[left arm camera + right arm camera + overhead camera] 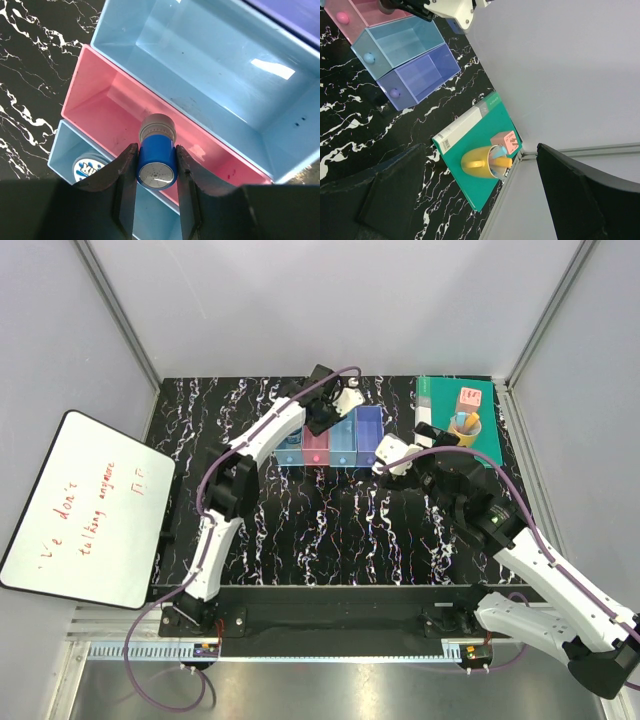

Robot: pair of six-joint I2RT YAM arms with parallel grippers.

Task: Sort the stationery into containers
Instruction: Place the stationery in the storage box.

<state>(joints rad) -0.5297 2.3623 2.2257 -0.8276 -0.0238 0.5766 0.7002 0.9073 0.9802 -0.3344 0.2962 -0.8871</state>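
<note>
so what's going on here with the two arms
The robot is sorting stationery into a row of small bins. The left tool is shut on a blue cylinder with a pale cap, holding it just above the bins, roughly over the pink bin. A round white disc lies in the light blue bin next to it. The right tool is open and holds nothing, hovering near the yellow mug that stands on the green book.

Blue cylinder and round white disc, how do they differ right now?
The blue cylinder is clamped in the left gripper, in no bin; the round white disc lies inside the light blue bin. The cylinder is long with a pale cap; the disc is flat with blue print. Both have blue on them.
</note>
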